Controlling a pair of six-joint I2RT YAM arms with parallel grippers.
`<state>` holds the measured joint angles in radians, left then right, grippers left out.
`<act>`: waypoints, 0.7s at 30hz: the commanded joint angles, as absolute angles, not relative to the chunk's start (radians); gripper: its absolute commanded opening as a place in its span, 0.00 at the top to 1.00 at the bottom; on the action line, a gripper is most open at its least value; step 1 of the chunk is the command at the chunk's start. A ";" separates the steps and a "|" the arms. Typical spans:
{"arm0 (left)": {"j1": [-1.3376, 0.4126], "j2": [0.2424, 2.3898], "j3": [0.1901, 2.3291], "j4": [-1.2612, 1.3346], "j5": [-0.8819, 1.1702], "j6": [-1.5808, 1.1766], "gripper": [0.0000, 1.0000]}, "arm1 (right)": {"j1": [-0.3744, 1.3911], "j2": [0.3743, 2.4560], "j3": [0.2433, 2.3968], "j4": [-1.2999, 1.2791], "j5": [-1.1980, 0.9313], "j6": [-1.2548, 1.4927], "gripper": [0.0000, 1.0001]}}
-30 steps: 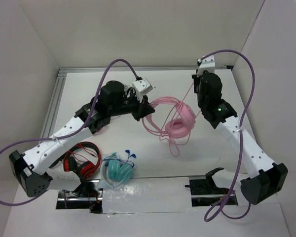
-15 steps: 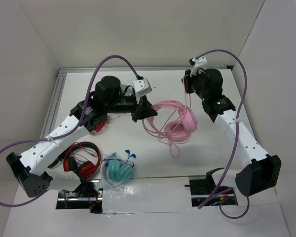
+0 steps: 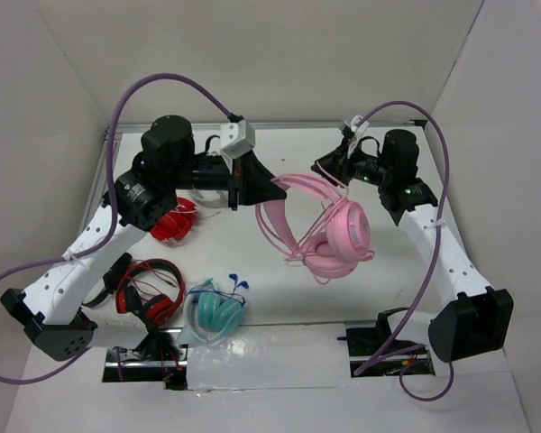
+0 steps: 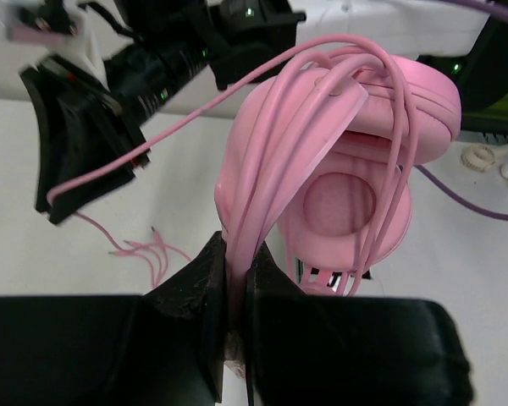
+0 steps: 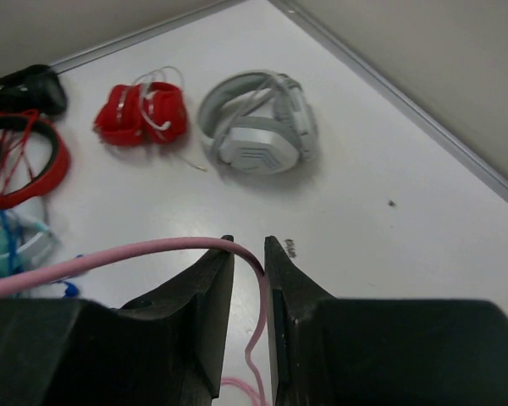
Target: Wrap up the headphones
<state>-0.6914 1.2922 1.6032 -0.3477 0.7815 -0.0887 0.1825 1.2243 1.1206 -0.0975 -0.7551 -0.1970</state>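
Headphones [image 3: 338, 239] hanging from left hand [image 4: 234, 258] clamped on them, right hand [image 5: 248, 247] slightly apart, cable [image 5: 144, 250] seemingly loose between.

Headphones [image 3: 338, 236] hang from the left fingers [image 3: 263, 187]; right fingers [image 3: 327, 169] just beside them. A red-black set [image 3: 150, 293] and a teal set [image 3: 215, 312] lie on the surface [image 3: 261, 280], beside the left arm [image 3: 90, 248].

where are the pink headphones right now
Top view, centre-right: the headphones are gripped by the left end effector, the right end effector just behind them.
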 commanded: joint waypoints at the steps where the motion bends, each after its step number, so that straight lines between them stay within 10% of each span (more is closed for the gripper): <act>1: -0.672 1.299 1.687 -0.229 0.863 -0.167 1.00 | 0.183 1.252 1.126 -0.062 -0.965 -0.223 0.72; 21: -0.624 1.353 1.966 -0.225 0.726 -0.264 1.00 | 0.322 1.402 0.861 0.182 -0.901 -0.086 0.66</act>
<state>-0.6319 1.3914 1.8717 -0.3416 0.7677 -0.2131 0.3119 1.3865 0.8940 0.0765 -0.9215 -0.1207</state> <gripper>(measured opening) 0.183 0.337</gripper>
